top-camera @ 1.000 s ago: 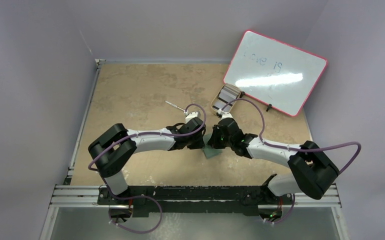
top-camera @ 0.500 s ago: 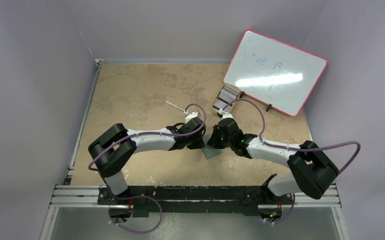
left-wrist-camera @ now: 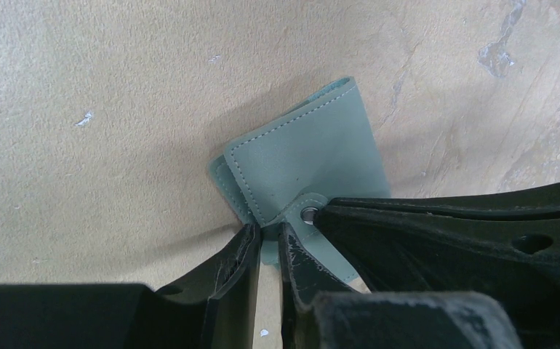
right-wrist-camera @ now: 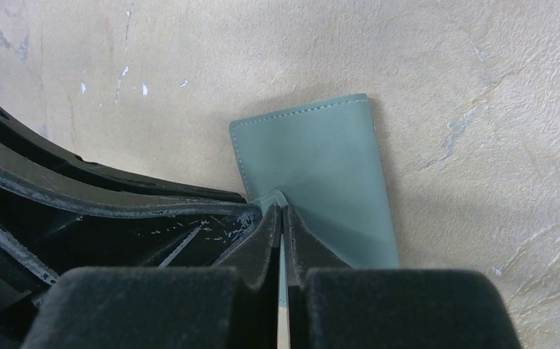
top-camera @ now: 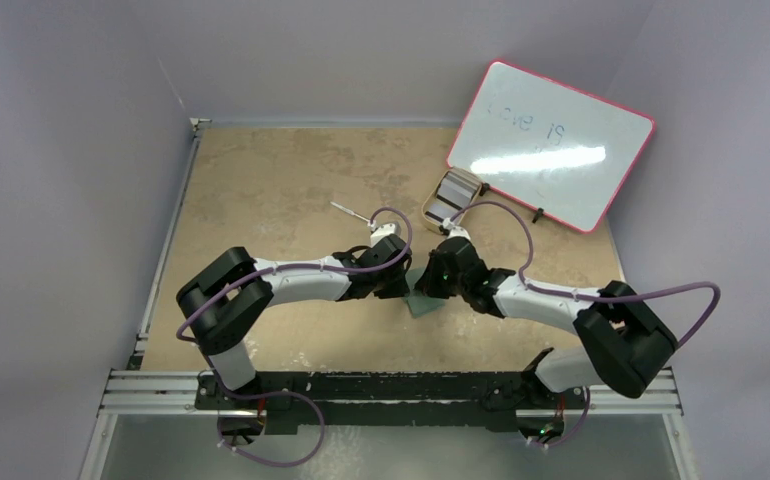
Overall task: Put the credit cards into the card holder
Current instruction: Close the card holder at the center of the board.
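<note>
At the near edge of the table (top-camera: 281, 180) a metal rail (top-camera: 391, 390) carries both arm bases, and the two arms reach inward to meet at the middle of the table, a little nearer the near edge than the far one. There the card holder (right-wrist-camera: 321, 160) lies closed on the tabletop, grey-green outside up. The left gripper (left-wrist-camera: 266, 233) has its fingers drawn close together, with the left edge of the card holder between them. The right gripper (right-wrist-camera: 282, 211) is pressed together on a thin flap beside the snap, and the leather rises to a small peak at its tips. From the right wrist, the card holder's long sides run away from the fingers and its short stitched edge points away. From overhead the grippers hide most of it, so its heading across the table cannot be told. Bare tabletop stretches to the left edge and towards the far left corner, crossed only by a thin stick (top-camera: 349, 211) just beyond the left gripper. Farther right, the credit cards (top-camera: 456, 188) sit stacked in a small tray (top-camera: 427, 212), well apart from the card holder. A whiteboard (top-camera: 551, 145) lies askew over the far right corner, just beside the tray.
</note>
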Tool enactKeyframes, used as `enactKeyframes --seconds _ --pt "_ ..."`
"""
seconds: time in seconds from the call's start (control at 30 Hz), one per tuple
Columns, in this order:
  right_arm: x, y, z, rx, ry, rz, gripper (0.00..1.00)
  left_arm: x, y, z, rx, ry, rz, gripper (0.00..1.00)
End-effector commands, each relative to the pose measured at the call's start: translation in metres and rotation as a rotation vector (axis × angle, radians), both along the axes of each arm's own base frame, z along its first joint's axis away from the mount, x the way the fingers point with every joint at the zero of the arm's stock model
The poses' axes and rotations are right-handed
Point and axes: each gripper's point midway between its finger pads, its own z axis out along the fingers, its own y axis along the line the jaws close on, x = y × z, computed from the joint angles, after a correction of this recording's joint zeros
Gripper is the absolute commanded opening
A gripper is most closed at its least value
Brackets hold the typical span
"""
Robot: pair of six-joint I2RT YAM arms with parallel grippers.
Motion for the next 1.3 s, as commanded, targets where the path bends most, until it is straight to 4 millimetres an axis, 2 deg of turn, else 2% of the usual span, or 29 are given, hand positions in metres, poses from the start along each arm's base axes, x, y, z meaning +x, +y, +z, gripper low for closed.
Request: enactKeyframes --seconds 0.0,0.33,0.57,0.7,0.9,1.27 --pt "-0.036 -0.024 -0.030 -0.094 0.139 0.011 0.00 0.006 0.006 -0.006 0.049 -0.019 0.013 0.15" --pt "-0.045 -0.031 -0.041 -0.103 0.167 0.001 0.00 0.007 0.010 -0.011 0.078 -0.013 0.019 0.15" --pt "-0.015 -0.018 -0.023 -0.119 0.087 -0.007 0.00 0.007 0.009 -0.009 0.068 -0.017 0.019 0.15" --pt "-0.008 -0.013 -0.020 -0.114 0.088 -0.015 0.00 0.006 0.008 -0.010 0.061 -0.014 0.023 0.15" --pt "-0.013 -0.021 -0.037 -0.140 0.150 -0.032 0.00 0.005 0.007 -0.011 0.052 -0.010 0.021 0.15" --pt "-0.013 -0.024 -0.051 -0.188 0.269 -0.014 0.00 0.004 0.009 -0.015 0.051 -0.009 0.022 0.15"
